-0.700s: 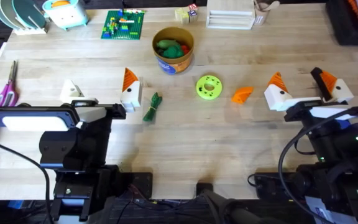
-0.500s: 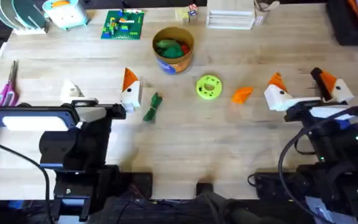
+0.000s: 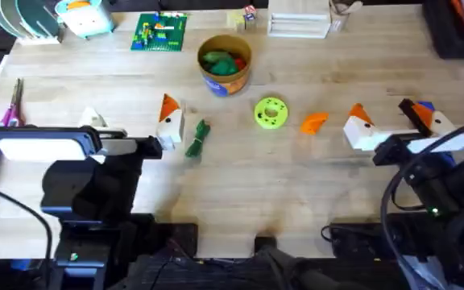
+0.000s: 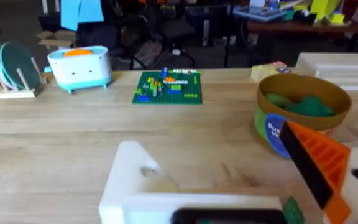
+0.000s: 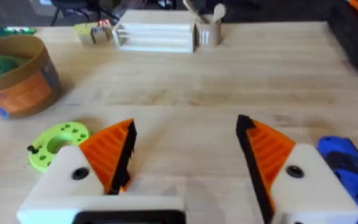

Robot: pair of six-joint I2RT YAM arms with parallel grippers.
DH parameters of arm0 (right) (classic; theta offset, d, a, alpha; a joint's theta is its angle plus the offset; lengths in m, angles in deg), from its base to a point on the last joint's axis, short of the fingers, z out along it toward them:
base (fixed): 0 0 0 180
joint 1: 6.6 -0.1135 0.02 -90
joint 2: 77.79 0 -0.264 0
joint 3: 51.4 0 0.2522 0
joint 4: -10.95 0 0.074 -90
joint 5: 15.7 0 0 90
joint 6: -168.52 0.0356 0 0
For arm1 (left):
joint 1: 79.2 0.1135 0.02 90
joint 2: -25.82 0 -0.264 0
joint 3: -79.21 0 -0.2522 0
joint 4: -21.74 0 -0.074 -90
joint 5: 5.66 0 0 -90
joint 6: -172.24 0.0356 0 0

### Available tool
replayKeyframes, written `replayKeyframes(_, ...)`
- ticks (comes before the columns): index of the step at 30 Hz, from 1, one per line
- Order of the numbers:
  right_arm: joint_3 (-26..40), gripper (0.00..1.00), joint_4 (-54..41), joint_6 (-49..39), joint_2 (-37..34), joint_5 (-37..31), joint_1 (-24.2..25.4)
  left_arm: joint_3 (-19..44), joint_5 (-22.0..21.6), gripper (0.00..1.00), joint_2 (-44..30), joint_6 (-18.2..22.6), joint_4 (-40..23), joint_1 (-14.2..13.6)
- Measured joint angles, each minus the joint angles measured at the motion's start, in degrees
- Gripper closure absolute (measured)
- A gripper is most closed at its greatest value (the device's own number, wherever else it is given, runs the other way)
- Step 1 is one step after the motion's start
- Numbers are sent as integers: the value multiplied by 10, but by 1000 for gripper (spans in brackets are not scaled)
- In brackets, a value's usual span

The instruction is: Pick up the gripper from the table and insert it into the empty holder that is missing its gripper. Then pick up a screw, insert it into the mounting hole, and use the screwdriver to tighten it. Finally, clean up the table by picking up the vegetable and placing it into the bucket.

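Note:
The loose orange gripper (image 3: 314, 122) lies on the table (image 3: 240, 185), right of centre. My left gripper (image 3: 130, 117) stands open: one finger bears an orange tip (image 4: 319, 162), the other is the bare white holder (image 3: 93, 119) (image 4: 135, 177). The dark green vegetable (image 3: 198, 138) lies just beside the tipped finger. My right gripper (image 3: 389, 114) (image 5: 188, 146) is open and holds nothing, with both orange tips on. The blue screwdriver (image 3: 425, 106) (image 5: 347, 163) lies by its outer finger. The tan bucket (image 3: 225, 63) (image 4: 303, 112) (image 5: 17, 78) stands at the back centre with green pieces in it.
A lime-green disc with holes (image 3: 271, 113) (image 5: 55, 144) sits between the bucket and the loose tip. Pink scissors (image 3: 10, 109) lie at the far left. A green brick plate (image 3: 159, 32), a dish rack (image 3: 26, 20) and a white wooden rack (image 3: 299, 20) line the back edge.
Both arms have shifted slightly and look larger in the overhead view. The blue screwdriver handle now shows beside the right gripper's outer finger. Nothing has been picked up.

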State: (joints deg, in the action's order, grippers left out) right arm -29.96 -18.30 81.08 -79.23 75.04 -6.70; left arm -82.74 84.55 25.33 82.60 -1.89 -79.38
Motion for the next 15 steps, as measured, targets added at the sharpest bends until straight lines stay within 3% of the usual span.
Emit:
replayKeyframes(4, 117, 11, -109, 3, -73, 2, 0, 136, 0, 9, -52, 13, -163, 0)
replayKeyframes(8, 260, 11, -184, -7, -171, 2, 0, 299, 10, 8, -150, 42, -318, 0)
replayKeyframes(15, 446, 12, -299, -15, -330, 5, 0, 520, 88, 8, -320, 129, -519, 0)
